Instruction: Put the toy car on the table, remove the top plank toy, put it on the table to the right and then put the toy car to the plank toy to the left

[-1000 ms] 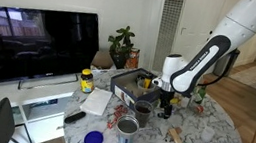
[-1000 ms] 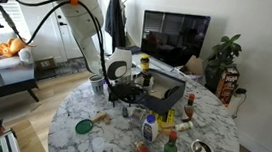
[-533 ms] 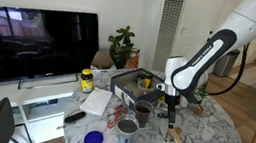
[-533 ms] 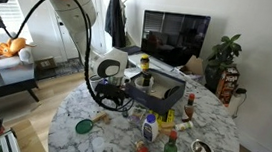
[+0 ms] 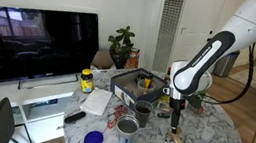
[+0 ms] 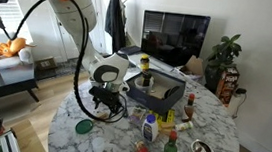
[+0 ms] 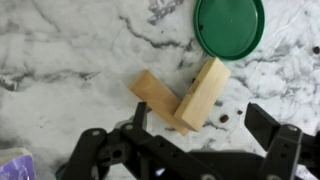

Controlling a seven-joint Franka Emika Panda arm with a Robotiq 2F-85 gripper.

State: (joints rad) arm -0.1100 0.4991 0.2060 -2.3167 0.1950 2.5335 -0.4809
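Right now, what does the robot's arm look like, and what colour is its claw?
The arm is white and glossy, made of rounded tube segments with dark joints. Black cables loop alongside it. The gripper is black, with two blocky fingers.

The top plank (image 7: pixel 204 93) lies across the lower plank (image 7: pixel 150 95) on the table (image 7: pixel 60 50).

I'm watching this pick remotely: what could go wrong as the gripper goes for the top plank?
The top plank lies crossed on the lower plank, so the open gripper may catch both and drag them. The green lid lies close beside them on the table; a nudged plank could knock it.
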